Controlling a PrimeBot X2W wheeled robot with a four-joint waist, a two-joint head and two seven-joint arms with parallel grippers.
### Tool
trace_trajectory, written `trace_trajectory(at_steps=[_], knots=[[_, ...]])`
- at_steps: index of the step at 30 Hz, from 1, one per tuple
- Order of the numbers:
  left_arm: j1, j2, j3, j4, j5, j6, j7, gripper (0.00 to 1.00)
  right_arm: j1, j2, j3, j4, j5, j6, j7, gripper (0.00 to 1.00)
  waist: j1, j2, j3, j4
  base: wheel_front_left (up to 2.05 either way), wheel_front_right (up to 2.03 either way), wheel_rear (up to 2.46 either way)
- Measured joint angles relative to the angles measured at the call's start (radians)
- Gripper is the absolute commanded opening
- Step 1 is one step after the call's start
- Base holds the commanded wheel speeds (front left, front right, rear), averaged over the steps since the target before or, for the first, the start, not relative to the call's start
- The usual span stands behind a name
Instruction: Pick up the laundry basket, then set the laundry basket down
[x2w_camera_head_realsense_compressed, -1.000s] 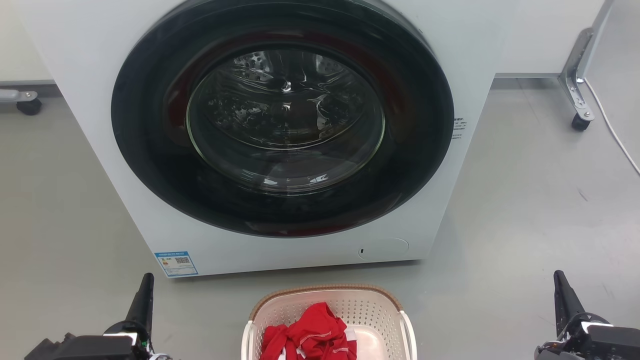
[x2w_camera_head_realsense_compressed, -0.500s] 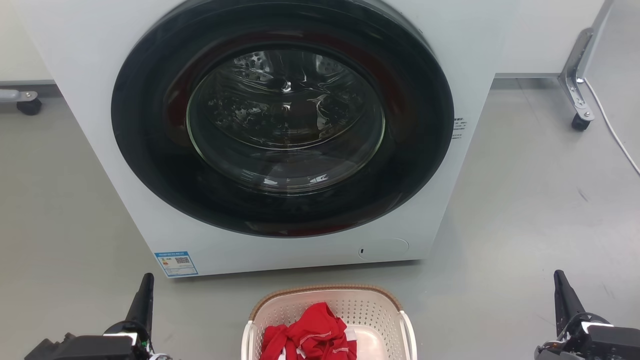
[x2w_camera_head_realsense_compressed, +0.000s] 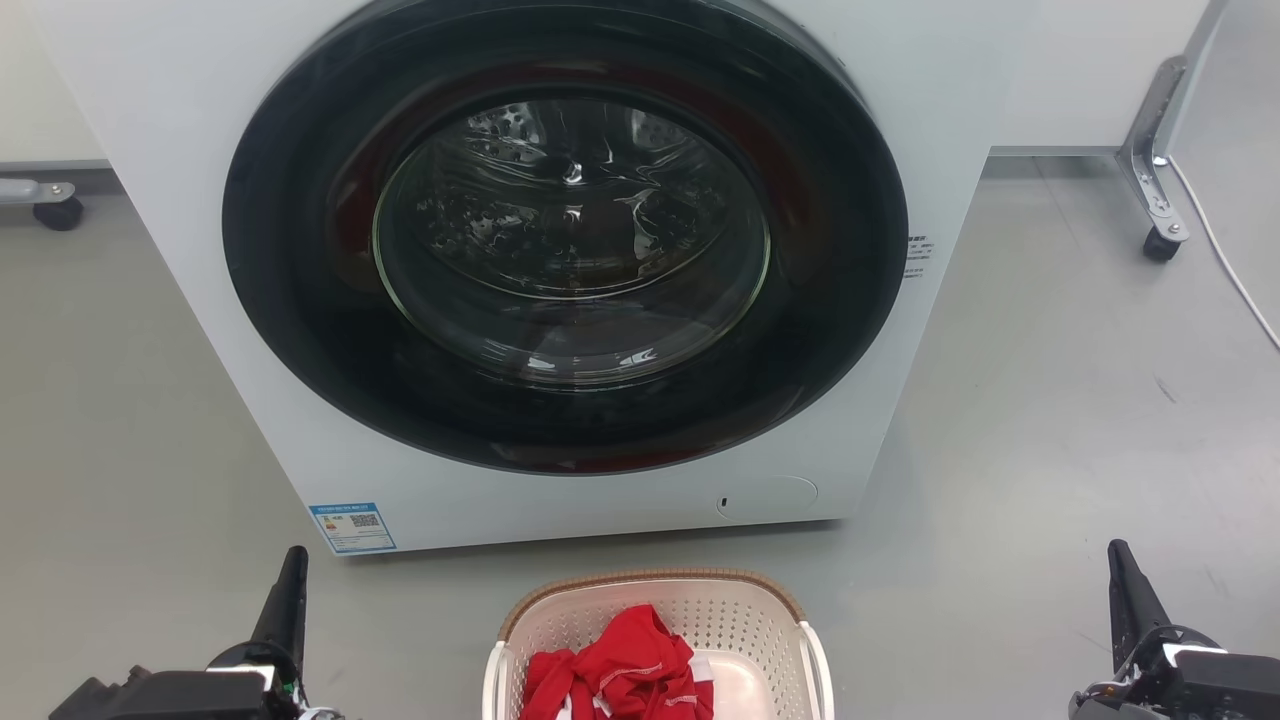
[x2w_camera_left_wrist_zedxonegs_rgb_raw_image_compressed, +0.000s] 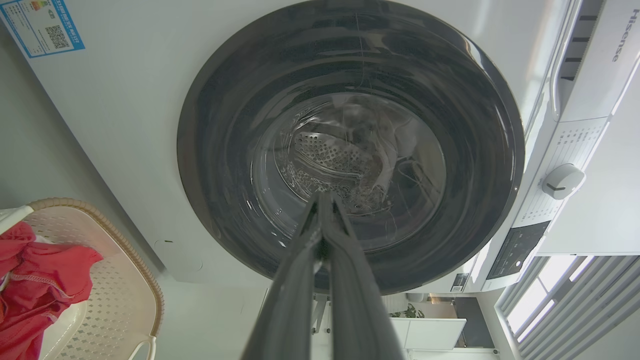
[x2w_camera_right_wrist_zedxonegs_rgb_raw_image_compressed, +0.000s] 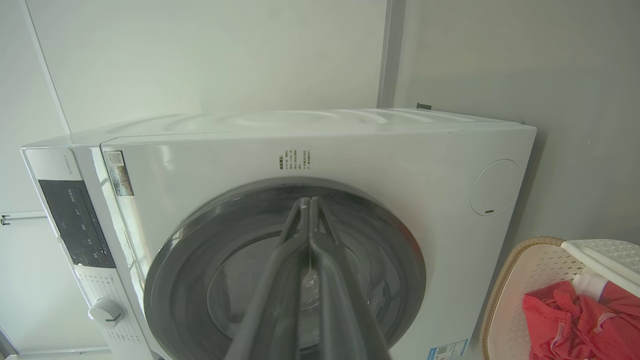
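Note:
The laundry basket (x2w_camera_head_realsense_compressed: 745, 615), cream-white with perforated walls and a brown woven-look rim, stands on the floor at the bottom middle of the head view with red clothes (x2w_camera_head_realsense_compressed: 625, 670) in it. It also shows at the lower left of the left wrist view as the laundry basket (x2w_camera_left_wrist_zedxonegs_rgb_raw_image_compressed: 120, 295) and at the lower right of the right wrist view as the laundry basket (x2w_camera_right_wrist_zedxonegs_rgb_raw_image_compressed: 542, 270). My left gripper (x2w_camera_head_realsense_compressed: 292, 560) is well to the basket's left, shut and empty; in its own view the left gripper (x2w_camera_left_wrist_zedxonegs_rgb_raw_image_compressed: 325, 197) has its fingers together. My right gripper (x2w_camera_head_realsense_compressed: 1118, 553) is far to the basket's right, also shut and empty, as the right gripper (x2w_camera_right_wrist_zedxonegs_rgb_raw_image_compressed: 309, 201) shows.
A white front-loading washing machine (x2w_camera_head_realsense_compressed: 560, 260) with a closed dark round door stands just behind the basket. A metal frame leg on a caster (x2w_camera_head_realsense_compressed: 1160, 240) and a white cable (x2w_camera_head_realsense_compressed: 1230, 270) are at the right. Another caster (x2w_camera_head_realsense_compressed: 55, 210) sits at the far left.

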Motion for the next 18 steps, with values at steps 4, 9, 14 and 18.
trace_trajectory(at_steps=[4, 9, 14, 18], knots=[[0.0, 0.0, 0.0, 0.0, 0.0, 0.0, 0.0, 0.0, 0.0, 0.0, 0.0, 0.0, 0.0, 0.0, 0.0, 0.0, 0.0, 0.0, 0.0, 0.0, 0.0, 0.0, 0.0], [0.0, 0.0, 0.0, 0.0, 0.0, 0.0, 0.0, 0.0, 0.0, 0.0, 0.0, 0.0, 0.001, 0.0, 0.0, 0.0, 0.0, 0.0, 0.0, 0.0, 0.0, 0.0, 0.0], [0.0, 0.0, 0.0, 0.0, 0.0, 0.0, 0.0, 0.0, 0.0, 0.0, 0.0, 0.0, 0.001, 0.0, 0.0, 0.0, 0.0, 0.0, 0.0, 0.0, 0.0, 0.0, 0.0], [0.0, 0.0, 0.0, 0.0, 0.0, 0.0, 0.0, 0.0, 0.0, 0.0, 0.0, 0.0, 0.001, 0.0, 0.0, 0.0, 0.0, 0.0, 0.0, 0.0, 0.0, 0.0, 0.0]])
